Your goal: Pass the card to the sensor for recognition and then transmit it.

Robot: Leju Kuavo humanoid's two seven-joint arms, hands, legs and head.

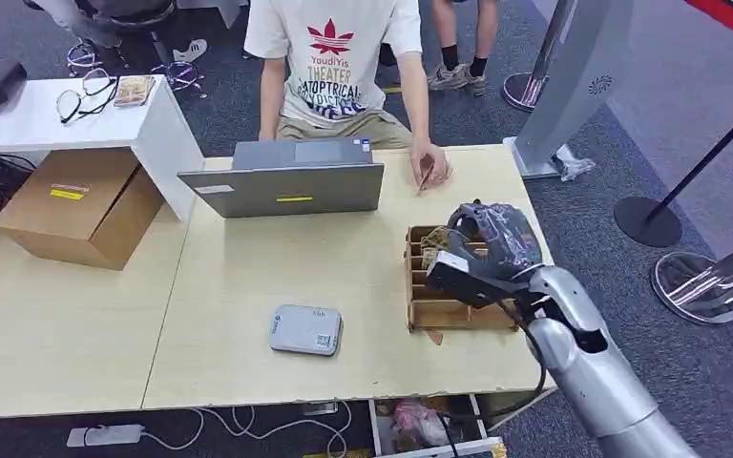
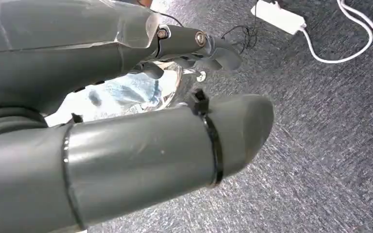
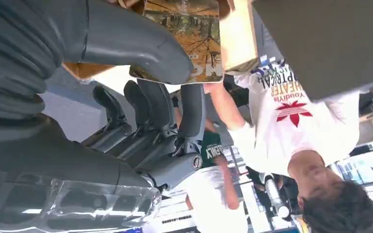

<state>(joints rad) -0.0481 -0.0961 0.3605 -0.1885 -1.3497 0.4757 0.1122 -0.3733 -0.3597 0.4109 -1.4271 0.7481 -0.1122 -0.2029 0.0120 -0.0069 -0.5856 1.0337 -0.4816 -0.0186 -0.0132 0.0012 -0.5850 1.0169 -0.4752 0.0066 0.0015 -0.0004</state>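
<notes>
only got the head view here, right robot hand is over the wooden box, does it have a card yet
Observer: Gripped, by the right wrist view. The right robot hand has its thumb against a card with a tree picture, and the other fingertips are behind it.
Operator: and the left one
Observer: The left robot hand hangs over grey carpet, holding nothing, with a white power strip on the floor beyond it.
</notes>
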